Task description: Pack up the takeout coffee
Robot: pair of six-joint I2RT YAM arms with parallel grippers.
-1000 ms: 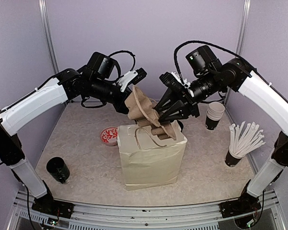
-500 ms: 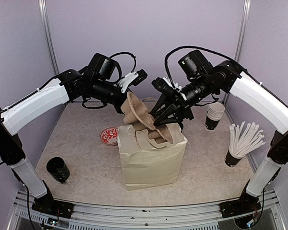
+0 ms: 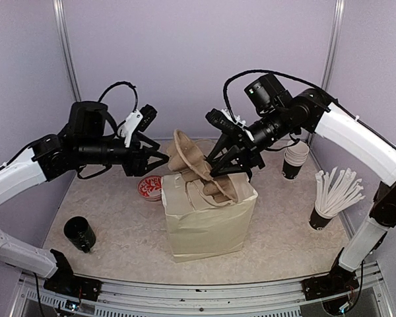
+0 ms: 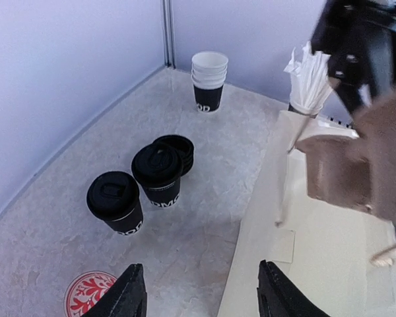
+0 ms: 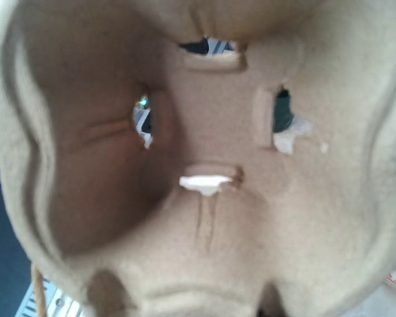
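Note:
Two lidded black cups of takeout coffee (image 4: 115,201) (image 4: 157,173) stand on the table behind the paper bag (image 3: 208,221) (image 4: 310,264); the top view does not show them. My right gripper (image 3: 222,170) is shut on a brown pulp cup carrier (image 3: 193,162) (image 5: 204,132) (image 4: 373,158), holding it tilted over the bag's open mouth. The carrier fills the right wrist view and hides the fingers. My left gripper (image 3: 157,156) (image 4: 201,292) is open and empty, left of the bag and apart from the carrier.
A red round coaster (image 3: 150,187) (image 4: 91,294) lies left of the bag. Nested cups (image 3: 294,159) (image 4: 209,80) and a cup of white sticks (image 3: 333,195) (image 4: 309,72) stand at the right. Another black cup (image 3: 79,233) stands front left.
My left gripper let go of the carrier, opened and drew back to the left. The right gripper moved the carrier slightly left and lower over the bag.

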